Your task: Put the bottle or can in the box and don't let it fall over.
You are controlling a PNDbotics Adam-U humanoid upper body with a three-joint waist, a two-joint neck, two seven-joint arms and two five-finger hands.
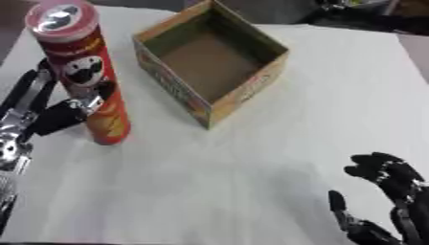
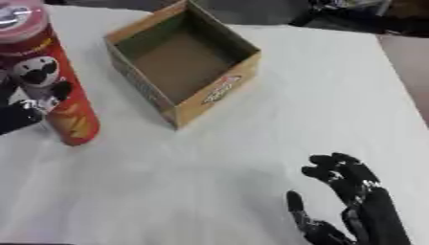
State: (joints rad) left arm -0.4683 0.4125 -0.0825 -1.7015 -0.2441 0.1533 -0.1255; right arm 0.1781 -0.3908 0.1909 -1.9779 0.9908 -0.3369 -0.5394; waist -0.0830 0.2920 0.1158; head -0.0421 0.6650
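Observation:
A tall red crisp can [image 1: 94, 76] with a red lid stands upright on the white table [image 1: 209, 182] at the far left. My left hand [image 1: 46, 117] comes in from the left edge and is open around the can at mid height: the thumb lies across its front and the fingers reach round its left side. An open cardboard box [image 1: 243, 93], its brown floor bare, sits to the right of the can and a little farther back, apart from it. My right hand [image 2: 352, 184] rests at the lower right, fingers relaxed and pointing left, holding nothing.
Dark equipment [image 1: 352, 7] lies past the table's far right edge. The white table surface stretches between the box and my right hand.

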